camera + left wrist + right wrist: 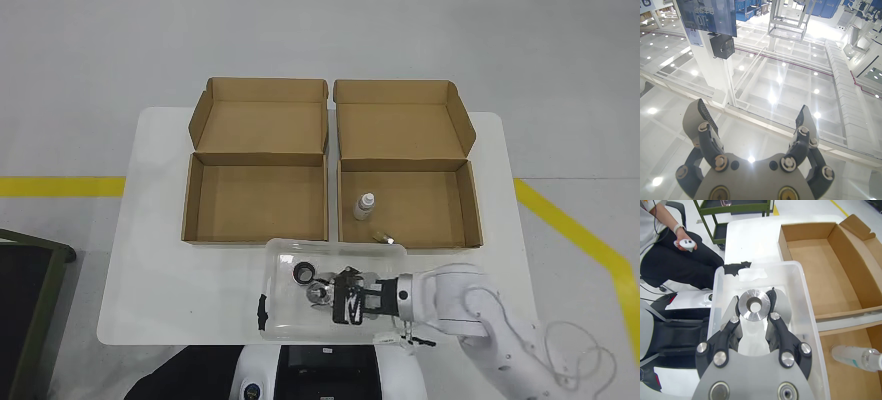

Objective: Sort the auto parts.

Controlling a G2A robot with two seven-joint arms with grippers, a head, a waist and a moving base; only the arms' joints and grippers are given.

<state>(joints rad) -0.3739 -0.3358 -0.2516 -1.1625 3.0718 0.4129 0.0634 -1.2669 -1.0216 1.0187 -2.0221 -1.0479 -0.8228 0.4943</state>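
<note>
A clear plastic bin (275, 255) stands at the table's front edge, before two open cardboard boxes. My right gripper (335, 300) is above the bin, shut on a shiny metal ring (754, 305) with a centre hole, one finger on each side of it (754, 306). The held ring (320, 292) is over the bin's middle, and a second metal ring (303, 271) lies just beyond it. The right box (450, 215) holds a small clear bottle (365, 206) and a small brass-coloured part (383, 238). The left box (255, 205) holds nothing. My left gripper (753, 115) points up at the ceiling, open, nothing between its fingers.
The bin's rim (806, 291) has black tape (734, 268) at its left end. The bottle (853, 357) stands on the right box's floor close to the bin. A green cart (30, 290) stands off the table's left side. Bare table surrounds the boxes.
</note>
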